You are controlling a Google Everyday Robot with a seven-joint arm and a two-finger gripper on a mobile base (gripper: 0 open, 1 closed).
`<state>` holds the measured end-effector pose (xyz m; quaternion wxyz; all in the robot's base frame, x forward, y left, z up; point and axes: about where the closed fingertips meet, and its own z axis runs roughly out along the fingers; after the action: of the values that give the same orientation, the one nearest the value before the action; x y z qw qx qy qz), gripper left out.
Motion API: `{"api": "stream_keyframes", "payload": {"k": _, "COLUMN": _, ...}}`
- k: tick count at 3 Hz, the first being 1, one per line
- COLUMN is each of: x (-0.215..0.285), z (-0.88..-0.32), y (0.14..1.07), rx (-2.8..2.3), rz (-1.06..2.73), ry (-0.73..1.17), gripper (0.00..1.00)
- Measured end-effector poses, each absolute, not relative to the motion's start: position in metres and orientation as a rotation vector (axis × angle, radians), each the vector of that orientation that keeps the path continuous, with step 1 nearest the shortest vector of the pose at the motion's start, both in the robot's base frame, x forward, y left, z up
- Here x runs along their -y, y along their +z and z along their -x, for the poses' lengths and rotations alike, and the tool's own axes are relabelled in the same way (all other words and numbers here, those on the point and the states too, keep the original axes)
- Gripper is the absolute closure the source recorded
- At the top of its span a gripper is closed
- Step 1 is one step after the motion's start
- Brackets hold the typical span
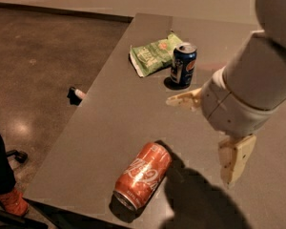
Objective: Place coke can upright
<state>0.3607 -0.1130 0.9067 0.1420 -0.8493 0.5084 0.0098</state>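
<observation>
**Camera view.** The coke can (143, 175) lies on its side near the front edge of the tabletop (119, 113). It is at about 8 o'clock from the end effector (198, 141). The end effector hovers near the can with its two fingers spread wide and nothing between them.

**Step in hand (judged): approach for the grasp.** To do it well:
- turn the fingers so they close across the can's width, at right angles to its length;
- grip at mid-body;
- lift and rotate until the can stands vertical, then release.

**Orientation.** The can's long axis runs from 1 o'clock to 7 o'clock. One silver end faces 7 o'clock, toward the tabletop's edge; whether that end is the top cannot be told.

An upright dark blue can (183, 63) and a green snack bag (152, 57) lie well apart from the coke can, toward 12 o'clock.
</observation>
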Motion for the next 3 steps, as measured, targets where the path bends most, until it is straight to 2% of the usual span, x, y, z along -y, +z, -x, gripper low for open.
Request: {"api": "stream_keyframes", "payload": {"k": 3, "x": 0.052, "z": -0.311, "y": 0.881, "rx": -1.095, "rz": 2.712, "ry": -0.064, "gripper": 0.00}}
